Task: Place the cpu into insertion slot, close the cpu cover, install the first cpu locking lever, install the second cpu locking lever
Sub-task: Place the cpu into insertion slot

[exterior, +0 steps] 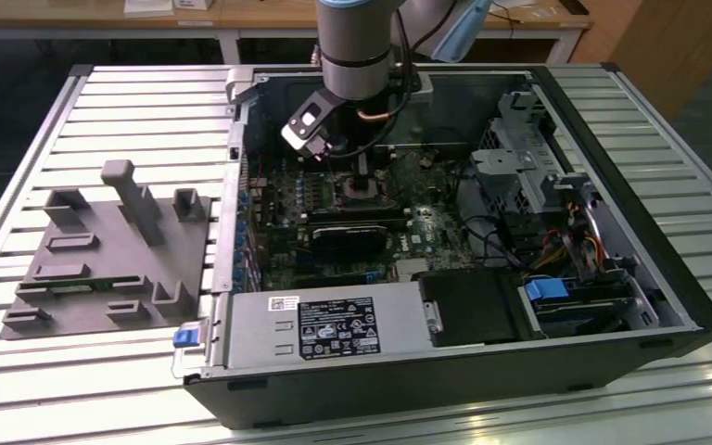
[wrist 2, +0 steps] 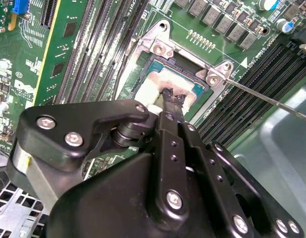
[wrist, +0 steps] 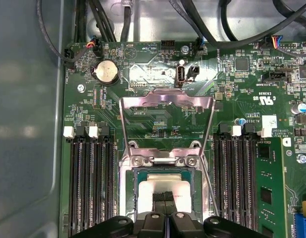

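Your first wrist view looks straight down on the cpu cover (wrist: pixel 165 100): it is swung open on its hinge and stands clear of the insertion slot (wrist: pixel 125 193), its window frame reaching away along the same line as the memory slots (wrist: pixel 91 188). The second wrist view shows a thin lever rod (wrist 2: pixel 272 101) running out sideways from the hinge corner. In both wrist views the cpu (wrist: pixel 148 191) (wrist 2: pixel 148 87) lies flat in the slot, its smeared pale top up and its edges square with the rim. Your gripper (wrist: pixel 165 194) has its fingers (wrist: pixel 161 196) drawn narrow, nearly together, with the tips down on the chip's top. The exterior view gives you the room: the arm (exterior: pixel 359 46) reaches into an open computer case (exterior: pixel 455 371) lying on a slatted metal table (exterior: pixel 678 102), with a grey fixture (exterior: pixel 96 269) at the exterior view's left.
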Robot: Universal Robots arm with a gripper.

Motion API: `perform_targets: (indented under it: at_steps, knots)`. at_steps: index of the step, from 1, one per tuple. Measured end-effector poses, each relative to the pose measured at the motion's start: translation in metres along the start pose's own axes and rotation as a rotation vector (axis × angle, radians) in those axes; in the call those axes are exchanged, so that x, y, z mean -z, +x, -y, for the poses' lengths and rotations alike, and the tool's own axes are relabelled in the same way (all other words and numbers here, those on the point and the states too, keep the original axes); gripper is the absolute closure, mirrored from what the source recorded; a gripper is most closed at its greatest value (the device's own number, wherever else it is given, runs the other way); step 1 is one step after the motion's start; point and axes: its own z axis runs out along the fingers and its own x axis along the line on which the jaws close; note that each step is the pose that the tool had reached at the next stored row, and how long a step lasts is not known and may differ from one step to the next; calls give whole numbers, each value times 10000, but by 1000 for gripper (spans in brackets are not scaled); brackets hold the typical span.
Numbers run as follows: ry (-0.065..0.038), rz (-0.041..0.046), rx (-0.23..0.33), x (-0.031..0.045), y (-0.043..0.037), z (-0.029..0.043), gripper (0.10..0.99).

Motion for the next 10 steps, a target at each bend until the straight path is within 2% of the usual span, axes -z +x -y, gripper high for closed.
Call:
perform_targets:
  at_steps: [4,10]
  knots:
    - [-2,-3,-1,41,1,-4,980]
    - [-1,-2,-1,156,3,-14,980]
